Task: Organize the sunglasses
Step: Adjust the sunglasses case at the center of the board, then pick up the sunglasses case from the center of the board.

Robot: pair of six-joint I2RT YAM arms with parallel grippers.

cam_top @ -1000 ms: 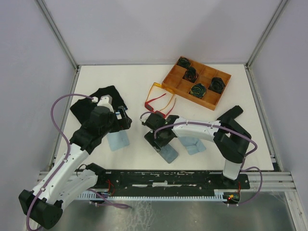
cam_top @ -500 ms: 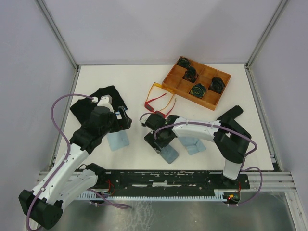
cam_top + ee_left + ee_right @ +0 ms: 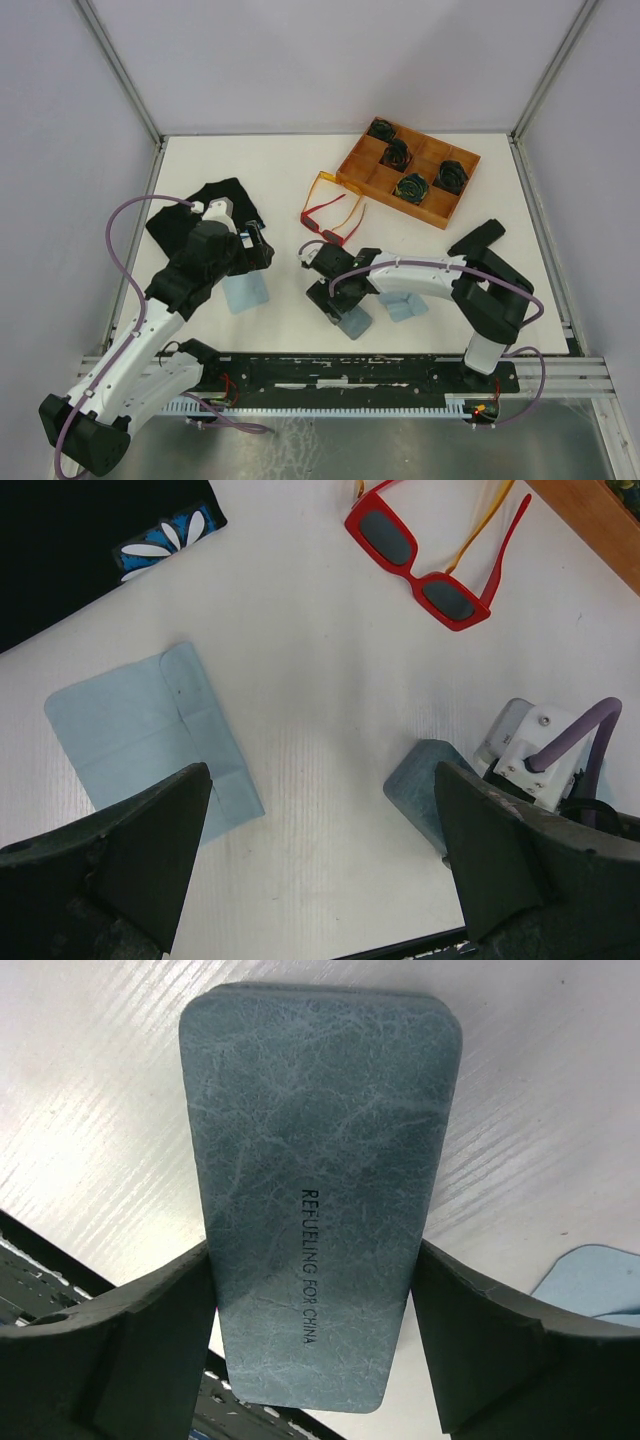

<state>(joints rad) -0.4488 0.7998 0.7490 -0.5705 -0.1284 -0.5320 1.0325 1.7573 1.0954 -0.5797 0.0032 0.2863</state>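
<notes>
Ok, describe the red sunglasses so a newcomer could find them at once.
Start at the wooden divided tray at the far right of the table. Off its left corner lie two pairs of glasses; the red sunglasses lie closer to the near edge. Their solid red frame and dark lenses set them apart from the translucent orange-yellow pair.

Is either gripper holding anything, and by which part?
Left gripper: nothing. Right gripper straddles the grey-blue case across its long sides; firm grip cannot be told.

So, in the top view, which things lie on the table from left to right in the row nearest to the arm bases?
blue cloth → grey case → second blue cloth
</notes>
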